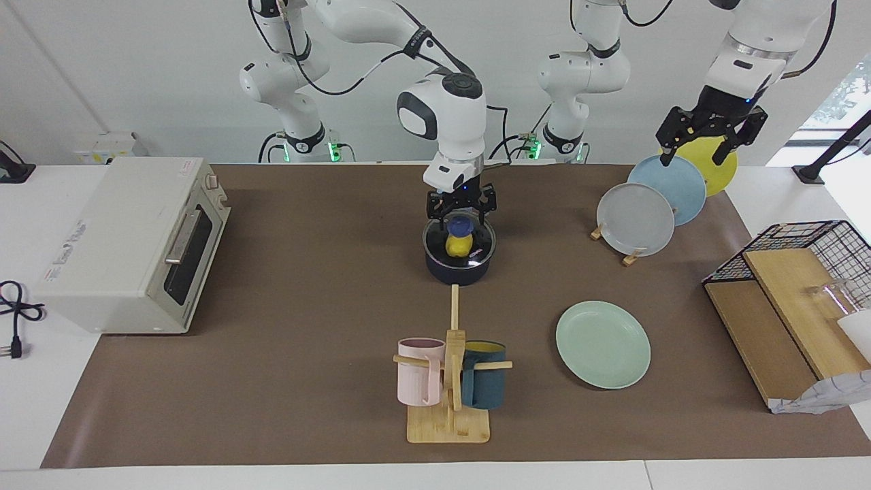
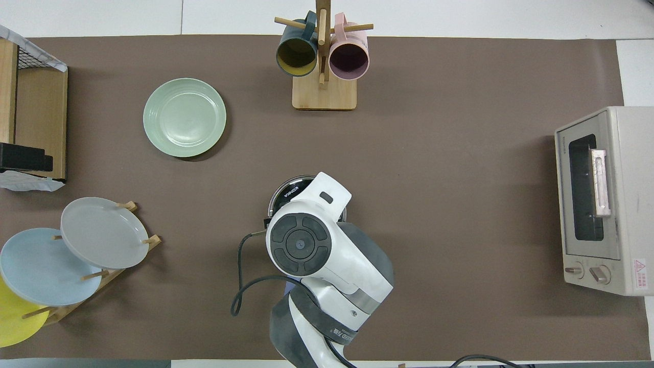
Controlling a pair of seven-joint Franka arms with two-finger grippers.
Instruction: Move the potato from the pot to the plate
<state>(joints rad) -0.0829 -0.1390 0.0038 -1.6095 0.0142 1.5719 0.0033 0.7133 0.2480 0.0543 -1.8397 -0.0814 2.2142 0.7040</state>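
Observation:
The dark navy pot point(image 1: 459, 269) stands mid-table, close to the robots. The yellow potato point(image 1: 459, 246) lies inside it. My right gripper point(image 1: 461, 219) hangs straight down over the pot, its fingers open on either side above the potato and not touching it. A blue piece shows between the fingers, just above the potato. In the overhead view the right arm's wrist hides the potato and most of the pot point(image 2: 286, 191). The mint-green plate point(image 1: 603, 344) point(image 2: 184, 117) lies empty, farther from the robots, toward the left arm's end. My left gripper point(image 1: 701, 146) moves open in the air over the plate rack.
A rack holds grey point(image 1: 635, 219), light blue point(image 1: 670, 187) and yellow plates near the left arm. A mug stand point(image 1: 449, 381) with pink and teal mugs is farther out than the pot. A toaster oven point(image 1: 129, 245) is at the right arm's end, a wire basket point(image 1: 796, 306) at the left arm's end.

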